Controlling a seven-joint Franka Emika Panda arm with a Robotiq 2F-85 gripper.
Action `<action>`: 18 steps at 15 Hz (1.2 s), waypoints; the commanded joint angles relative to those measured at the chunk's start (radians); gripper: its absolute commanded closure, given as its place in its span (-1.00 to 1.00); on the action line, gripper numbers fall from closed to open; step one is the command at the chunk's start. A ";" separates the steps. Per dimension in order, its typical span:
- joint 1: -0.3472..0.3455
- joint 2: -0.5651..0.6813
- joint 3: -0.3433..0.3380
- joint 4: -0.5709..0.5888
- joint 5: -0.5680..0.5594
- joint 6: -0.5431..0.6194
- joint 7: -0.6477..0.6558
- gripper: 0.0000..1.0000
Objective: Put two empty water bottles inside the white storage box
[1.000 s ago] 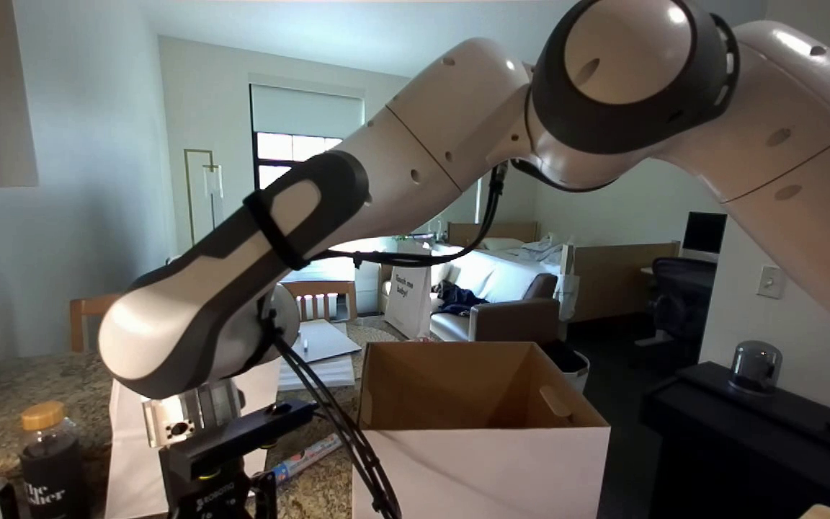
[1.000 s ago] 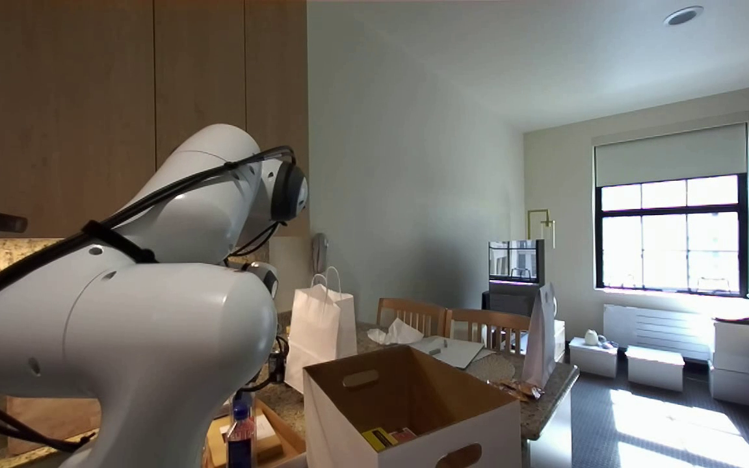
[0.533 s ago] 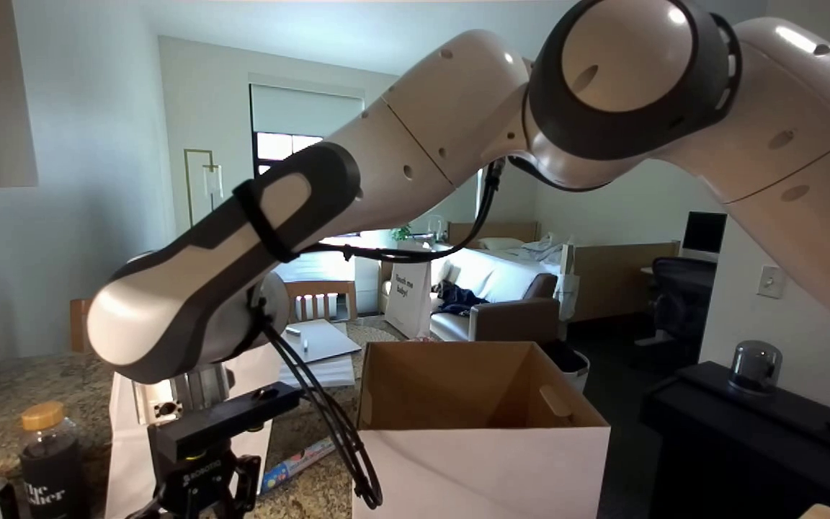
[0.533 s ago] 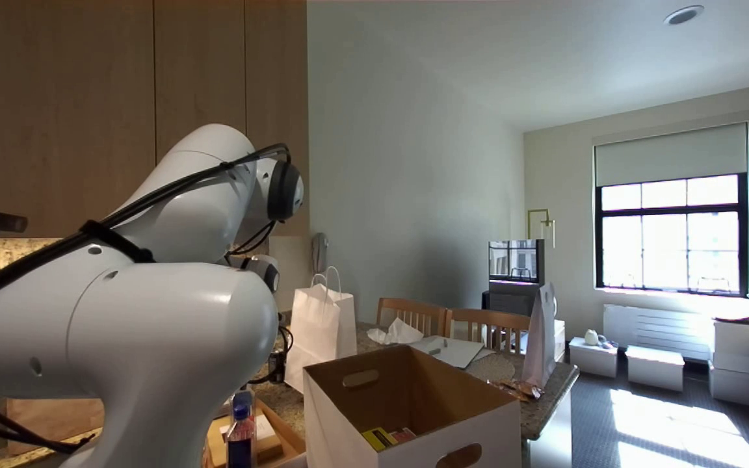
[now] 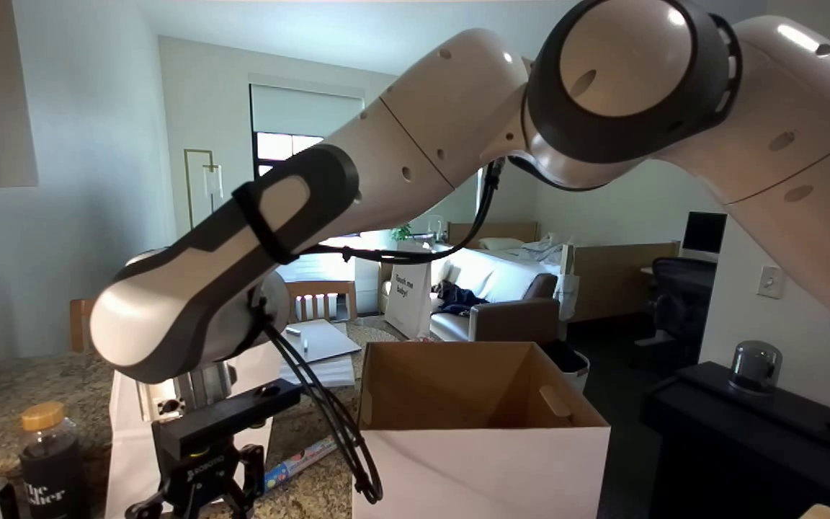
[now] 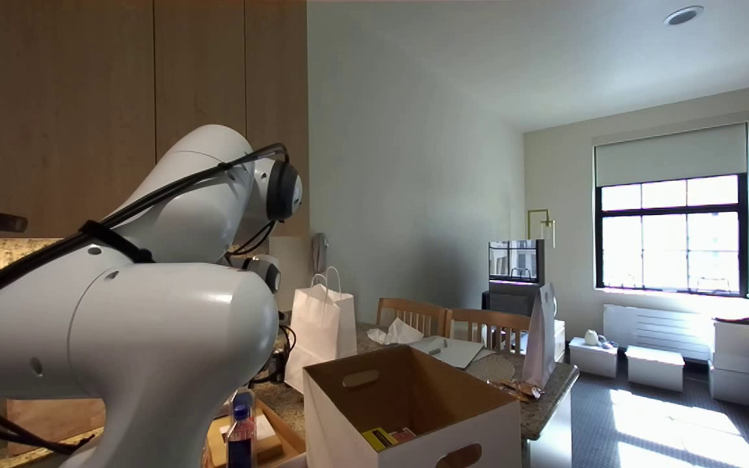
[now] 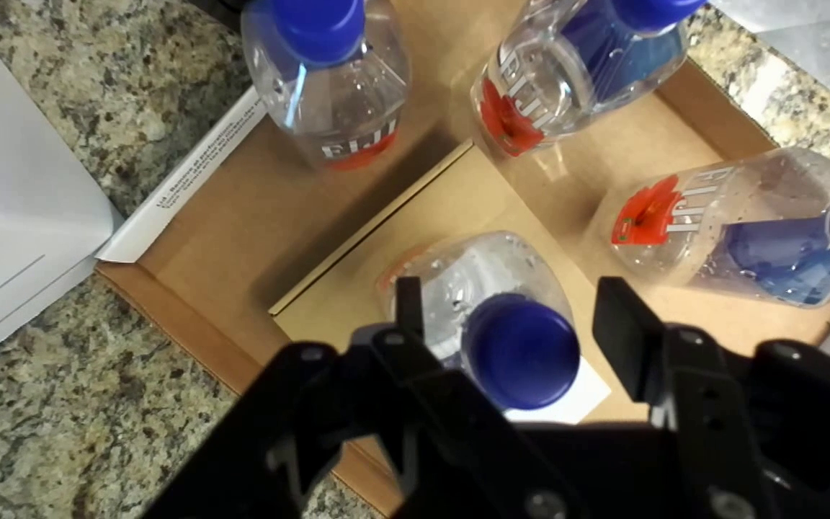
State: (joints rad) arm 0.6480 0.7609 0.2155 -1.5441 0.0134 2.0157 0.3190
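Note:
In the wrist view my gripper point(image 7: 510, 317) stands open above a clear bottle point(image 7: 469, 277). Its blue cap point(image 7: 523, 353) is between the two black pads point(image 7: 620, 339), with a gap showing at the right pad. That bottle is on a flat brown carton in a shallow cardboard tray point(image 7: 192, 310). Several like bottles are around it, among them an upright one point(image 7: 325, 94) and a tilted one point(image 7: 739, 223). In an exterior view the gripper point(image 5: 195, 501) is cut by the bottom edge. The white storage box point(image 5: 480, 468) stands open-topped to its right.
The white box point(image 6: 335, 422) holds a yellow packet point(image 6: 380, 439). Close by stands a white paper bag point(image 6: 322, 331) with handles. A dark bottle with an orange lid point(image 5: 47, 461) is on the counter. A white surface point(image 7: 19, 202) borders the tray at left.
Over the last second the arm and gripper have shifted a little left and up in an exterior view. The finger linkages look spread about as wide as half a second ago. The box has not moved.

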 commanded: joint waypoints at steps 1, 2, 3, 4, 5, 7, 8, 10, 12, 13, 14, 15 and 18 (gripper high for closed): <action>0.018 0.008 -0.012 0.012 -0.023 0.007 0.028 0.34; 0.020 0.008 -0.014 0.012 -0.023 0.008 0.032 0.49; 0.021 0.008 -0.016 0.012 -0.023 0.008 0.032 0.60; 0.026 0.004 -0.020 0.008 -0.027 0.012 0.040 0.75; 0.029 -0.004 -0.024 0.004 -0.028 0.013 0.049 0.72; 0.036 -0.028 -0.027 -0.013 -0.030 0.018 0.066 0.68; 0.044 -0.054 -0.029 -0.035 -0.034 0.023 0.084 0.69; 0.062 -0.128 -0.039 -0.091 -0.042 0.040 0.140 0.69; 0.078 -0.224 -0.051 -0.145 -0.056 0.002 0.212 0.70; 0.074 -0.260 -0.046 -0.151 -0.056 -0.054 0.209 0.70; 0.068 -0.299 -0.047 -0.156 -0.054 -0.097 0.226 0.71; 0.057 -0.339 -0.040 -0.162 -0.046 -0.146 0.224 0.71; 0.015 -0.474 -0.035 -0.184 -0.011 -0.248 0.294 0.71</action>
State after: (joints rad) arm 0.7028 0.4424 0.1759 -1.6413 -0.0261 1.8327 0.5454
